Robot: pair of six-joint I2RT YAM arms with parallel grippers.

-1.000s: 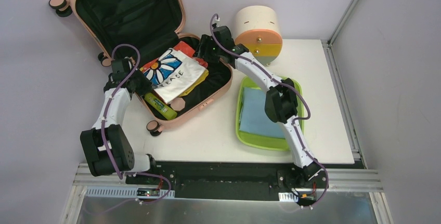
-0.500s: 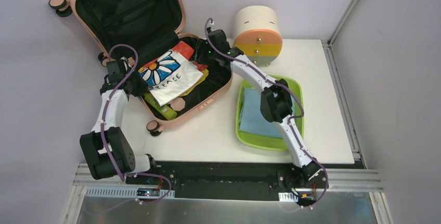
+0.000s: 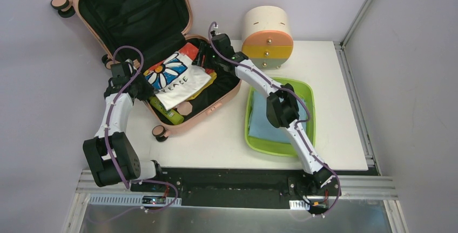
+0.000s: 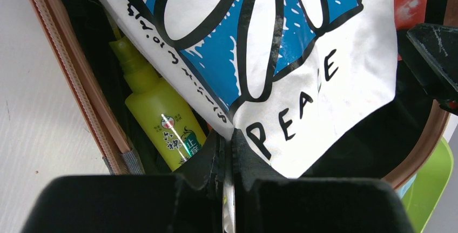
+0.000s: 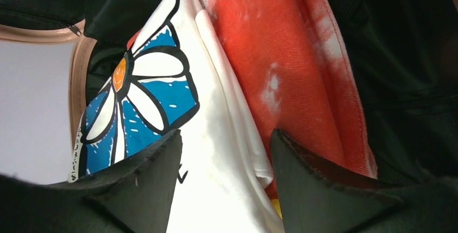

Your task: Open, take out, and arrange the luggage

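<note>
Two grippers are working inside the luggage [image 3: 213,107], which is lying open, lid raised, left of the lime-green tray [image 3: 309,90]. Left gripper [image 4: 227,149]: its wrist view is showing the fingers pressing together at the daisy T-shirt [image 4: 302,81] corner, beside a yellow-green bottle [image 4: 162,130]. Right gripper [image 5: 224,146]: fingers are standing apart over the shirt and an orange-red garment [image 5: 291,65].

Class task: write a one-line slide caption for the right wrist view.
Right gripper, fingers open, hovers over a white daisy-print cloth and an orange-red cloth inside the open luggage.
</note>
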